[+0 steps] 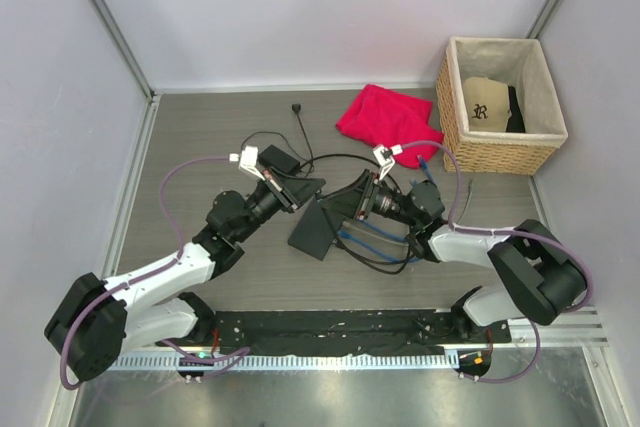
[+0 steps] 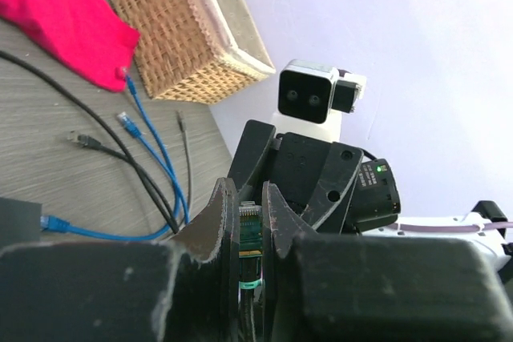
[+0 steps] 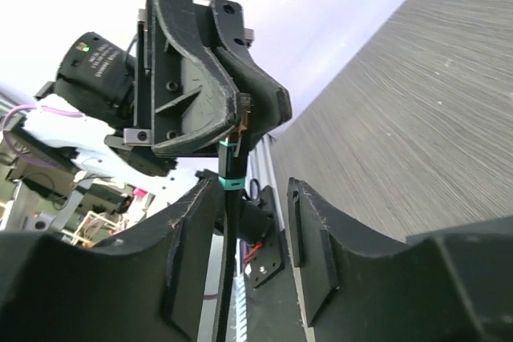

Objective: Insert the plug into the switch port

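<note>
In the centre of the overhead frame, the flat dark grey rectangular switch (image 1: 318,229) lies on the grey wood-grain table (image 1: 200,137), just below two grippers that nearly meet. The left gripper (image 2: 247,196) is clamped on the clear plastic plug (image 2: 250,223) (contacts facing up). The right gripper (image 3: 252,198) stands apart, with the plug's teal-banded black cable (image 3: 228,230) running between its fingers.

Fingers (image 2: 215,226) pinch the plug (image 2: 251,228), blue cables (image 2: 149,167) beyond
</note>
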